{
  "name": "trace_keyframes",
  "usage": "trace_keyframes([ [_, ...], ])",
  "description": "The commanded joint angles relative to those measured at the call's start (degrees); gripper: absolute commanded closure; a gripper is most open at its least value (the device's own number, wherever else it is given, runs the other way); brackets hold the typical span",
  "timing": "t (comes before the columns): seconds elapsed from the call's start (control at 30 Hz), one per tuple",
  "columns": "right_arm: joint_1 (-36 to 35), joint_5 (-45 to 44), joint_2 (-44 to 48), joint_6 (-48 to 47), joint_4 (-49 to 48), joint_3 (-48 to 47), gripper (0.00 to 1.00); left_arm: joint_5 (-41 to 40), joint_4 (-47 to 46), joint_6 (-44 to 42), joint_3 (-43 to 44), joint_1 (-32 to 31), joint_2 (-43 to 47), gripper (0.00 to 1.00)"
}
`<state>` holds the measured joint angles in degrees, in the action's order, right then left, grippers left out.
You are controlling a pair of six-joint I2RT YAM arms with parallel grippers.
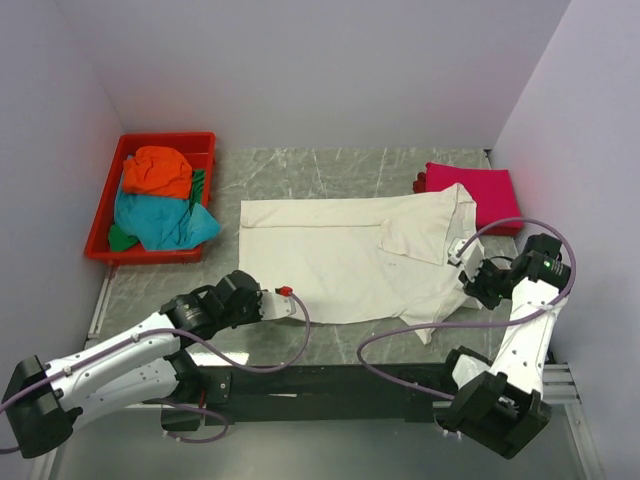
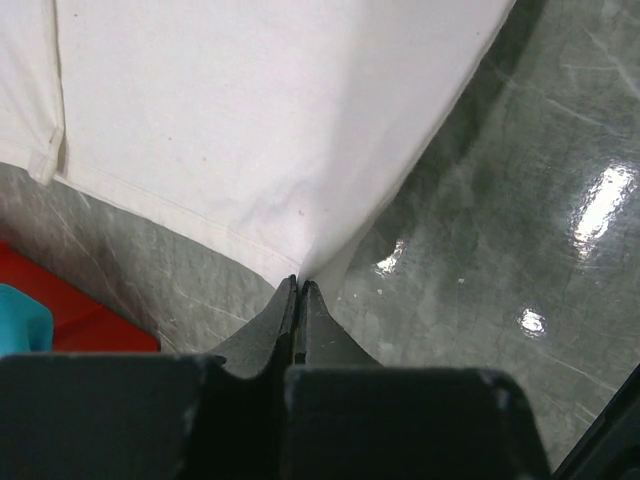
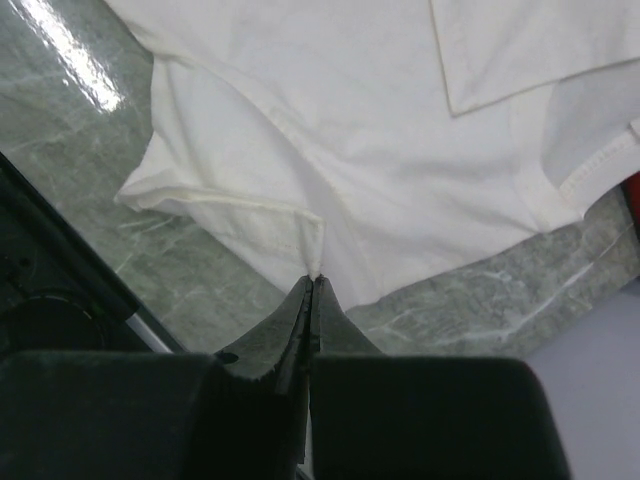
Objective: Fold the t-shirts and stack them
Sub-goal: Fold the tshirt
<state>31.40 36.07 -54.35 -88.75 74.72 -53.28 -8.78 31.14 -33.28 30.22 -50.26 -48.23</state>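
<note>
Pinching the white shirt (image 1: 340, 255) spread mid-table, the left gripper (image 2: 298, 285) and right gripper (image 3: 314, 280) are clenched on its near edge; only the pink shirt (image 1: 480, 190) looks folded, while the orange shirt (image 1: 158, 170) and teal shirt (image 1: 160, 222) wait crumpled in the tray (image 1: 100, 245).

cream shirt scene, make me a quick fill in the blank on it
The left gripper and right gripper are both ____ on the cream-white t-shirt.
In the red tray, the ____ t-shirt lies on the teal t-shirt.
The magenta-pink t-shirt lies at the table's far ____ corner.
Missing: shut; orange; right.
</note>
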Motion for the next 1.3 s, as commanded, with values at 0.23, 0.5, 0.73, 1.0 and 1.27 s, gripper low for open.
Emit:
trace_keyframes([
  [0.23, -2.1, 12.8, -6.2, 5.1, -5.7, -7.2, 1.00, -0.1, -3.6, 2.1, 2.0, 0.0, 0.1, 1.00],
  [0.5, -6.3, 13.6, -7.6, 15.3, -16.2, -8.7, 1.00, 0.2, -7.2, 2.7, 6.1, 4.5, -2.0, 1.00],
  [0.73, -7.1, 13.8, -11.0, 23.2, -23.6, -11.4, 1.00, 4.6, -9.7, 3.1, 7.7, 11.8, -2.6, 1.00],
  [1.0, -8.0, 14.8, -17.2, 31.0, -30.3, -15.7, 1.00, 5.9, -11.9, 1.7, 10.3, 18.1, -11.8, 1.00],
  [1.27, -10.6, 12.6, -23.0, 35.5, -35.6, -17.3, 1.00, 4.6, -13.9, -0.5, 15.2, 21.4, -22.7, 1.00],
])
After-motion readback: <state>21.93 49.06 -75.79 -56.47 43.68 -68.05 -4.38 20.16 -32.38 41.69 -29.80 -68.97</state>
